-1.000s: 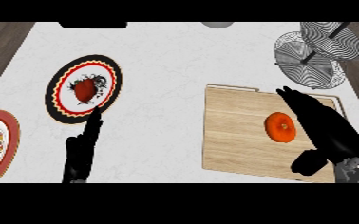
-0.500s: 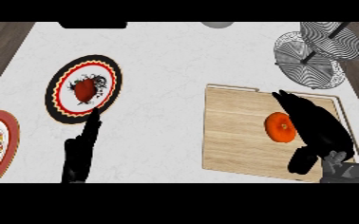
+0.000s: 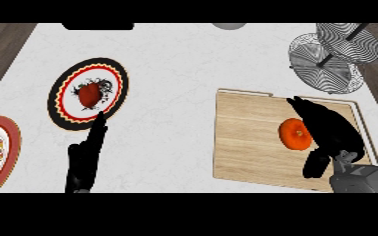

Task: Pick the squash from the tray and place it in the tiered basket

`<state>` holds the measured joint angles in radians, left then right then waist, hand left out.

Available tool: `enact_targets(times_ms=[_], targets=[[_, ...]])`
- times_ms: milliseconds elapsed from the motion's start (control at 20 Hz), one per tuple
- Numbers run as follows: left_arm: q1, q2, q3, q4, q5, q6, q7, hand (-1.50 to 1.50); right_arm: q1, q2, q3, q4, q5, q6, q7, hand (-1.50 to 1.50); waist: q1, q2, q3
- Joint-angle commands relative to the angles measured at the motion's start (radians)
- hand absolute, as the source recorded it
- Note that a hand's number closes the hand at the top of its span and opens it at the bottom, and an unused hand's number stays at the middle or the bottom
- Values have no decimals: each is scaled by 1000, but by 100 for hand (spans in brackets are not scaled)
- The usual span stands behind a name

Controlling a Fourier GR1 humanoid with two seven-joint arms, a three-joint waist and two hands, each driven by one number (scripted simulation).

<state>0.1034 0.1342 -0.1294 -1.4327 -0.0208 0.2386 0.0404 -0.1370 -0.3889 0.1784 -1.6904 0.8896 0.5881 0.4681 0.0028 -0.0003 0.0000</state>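
Right hand (image 3: 332, 130) lies over the right half of the wooden tray (image 3: 247, 140), fingers straight and pointing away from the robot, thumb hanging toward the tray's near edge. Fingers are spread open, not curled round anything. The squash (image 3: 294, 133) — orange, round — sits on the tray just to the left of this hand, at the palm side; the hand's dark edge overlaps its right rim, so contact cannot be told apart from mere overlap.

Tray edges: far edge shows a pale raised lip beyond the fingertips; right edge is mostly in view to the right of the hand; near edge runs close to the view's lower limit. The left half of the tray is bare wood, open room on that side of the squash.

Tiered basket (image 3: 325, 65) stands beyond the right hand and slightly right, near the worktop's far right corner — wire tiers with a dark centre pole. A strip of white worktop (image 3: 177, 65) separates the tray's far edge from the basket's lower tier.

Left hand (image 3: 87, 155) is at the lower left, fingers straight and held together, pointing away, tips at the near rim of a patterned plate (image 3: 114, 87) carrying a small red item. A second plate (image 3: 7, 147) is cut by the left edge. Wide bare worktop between left hand and tray.
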Motion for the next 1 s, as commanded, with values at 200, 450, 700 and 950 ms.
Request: enact_targets(times_ms=[200,450,700,950], targets=[[44,-14,14,8,-21,-30,-47,0,-14,72,-14,80,50,9,-13,-150,-1,0,0],[-46,-6,56,63,-25,-56,-17,0,-27,94,-22,208,100,-75,-91,-150,-1,0,0],[31,-8,78,60,-6,-82,-92,0,-2,53,-47,223,115,-108,-192,150,-1,0,0],[-29,-4,96,85,-5,-100,-64,0,-67,45,-32,341,161,-189,-310,150,2,1,0]])
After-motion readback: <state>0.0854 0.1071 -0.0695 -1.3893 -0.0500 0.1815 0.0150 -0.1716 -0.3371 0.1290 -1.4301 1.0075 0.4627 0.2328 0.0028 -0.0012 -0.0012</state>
